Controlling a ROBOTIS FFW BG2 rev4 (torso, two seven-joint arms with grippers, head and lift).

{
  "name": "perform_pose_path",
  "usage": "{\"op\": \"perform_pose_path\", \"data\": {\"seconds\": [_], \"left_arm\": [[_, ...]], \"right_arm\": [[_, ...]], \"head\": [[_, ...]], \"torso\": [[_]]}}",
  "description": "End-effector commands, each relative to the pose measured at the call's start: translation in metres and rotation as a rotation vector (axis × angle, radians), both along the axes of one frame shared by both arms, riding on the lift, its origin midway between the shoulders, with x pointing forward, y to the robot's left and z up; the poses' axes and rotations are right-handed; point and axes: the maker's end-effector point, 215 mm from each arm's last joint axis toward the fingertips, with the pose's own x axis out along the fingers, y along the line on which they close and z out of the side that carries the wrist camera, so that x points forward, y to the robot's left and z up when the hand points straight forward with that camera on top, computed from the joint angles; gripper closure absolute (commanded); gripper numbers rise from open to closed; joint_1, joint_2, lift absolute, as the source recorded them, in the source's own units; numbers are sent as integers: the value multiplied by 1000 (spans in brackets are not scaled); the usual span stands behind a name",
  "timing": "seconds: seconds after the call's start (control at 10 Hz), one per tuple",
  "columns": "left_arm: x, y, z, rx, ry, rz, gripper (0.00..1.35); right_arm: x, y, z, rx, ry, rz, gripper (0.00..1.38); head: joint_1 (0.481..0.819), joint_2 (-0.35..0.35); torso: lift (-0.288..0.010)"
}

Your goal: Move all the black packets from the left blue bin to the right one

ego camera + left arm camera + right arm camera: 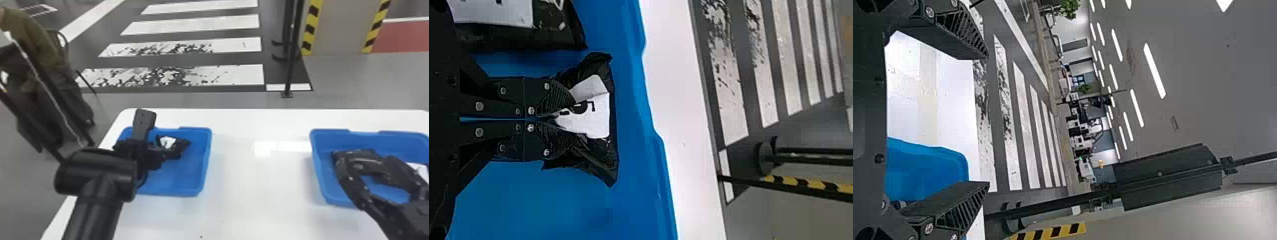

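Observation:
In the head view my left gripper [169, 153] is down in the left blue bin [206, 159], at a black packet [183, 143] with a white label. The left wrist view has the left gripper [571, 120] shut on that black packet [601, 162], pinching it across the label. Beside it lies another black packet [524, 37] with a white label. My right gripper [381, 164] is over the right blue bin [328, 191]; in the right wrist view the right gripper [987, 120] stands open, nothing between its fingers.
A white table [255, 191] carries both bins, with a wide gap between them. Something white [420, 169] lies at the right side of the right bin, partly behind the right arm. A black pole [291, 63] stands beyond the table.

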Motion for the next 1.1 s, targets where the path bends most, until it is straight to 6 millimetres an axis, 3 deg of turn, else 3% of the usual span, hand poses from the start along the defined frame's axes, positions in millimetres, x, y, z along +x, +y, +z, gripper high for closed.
{"op": "perform_pose_path", "data": {"seconds": [0.0, 0.2, 0.5, 0.7, 1.0], "left_arm": [[-12, -35, 47, -53, -122, -68, 1205], [-36, -101, 104, -161, -262, -202, 1205], [-76, -225, 142, -353, -312, -450, 1205], [-93, -273, 151, -415, -304, -547, 1205], [-121, -328, 160, -499, -278, -665, 1205]], "right_arm": [[1, 2, 6, 8, -12, 7, 127], [0, 20, 20, 61, -25, 59, 137], [2, 56, 34, 129, -41, 148, 137], [6, 67, 38, 147, -49, 175, 137], [15, 85, 34, 173, -42, 213, 154]], "head": [[695, 139], [695, 105], [695, 8], [695, -56], [695, -129]], "torso": [[-140], [-140], [-140], [-140], [-140]]}}
